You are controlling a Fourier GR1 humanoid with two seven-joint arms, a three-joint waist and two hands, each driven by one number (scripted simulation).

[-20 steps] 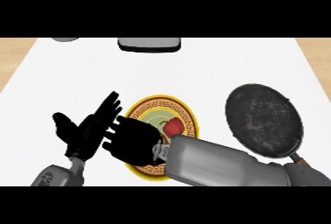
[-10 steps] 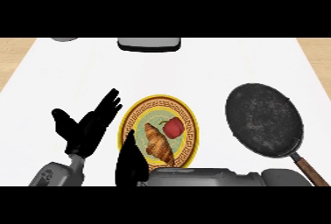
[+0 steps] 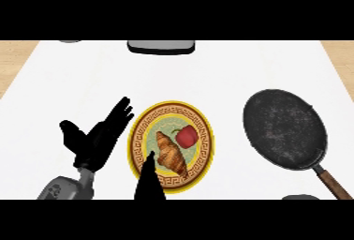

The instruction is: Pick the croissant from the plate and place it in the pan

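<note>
The croissant (image 3: 169, 152) is lying on the plate (image 3: 205, 123), ungrasped. The right hand (image 3: 148, 180), fingers straight and empty, is pointing at it from the plate's near rim, likely lining up a grasp. The left hand (image 3: 97, 138) is resting open at the plate's left.

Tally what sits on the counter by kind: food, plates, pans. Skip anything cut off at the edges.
Food: 2, the croissant and a red vegetable, both on the plate
Plates: 1, the plate with a yellow rim
Pans: 1, the pan, dark, with nothing in it
Total: 4
</note>
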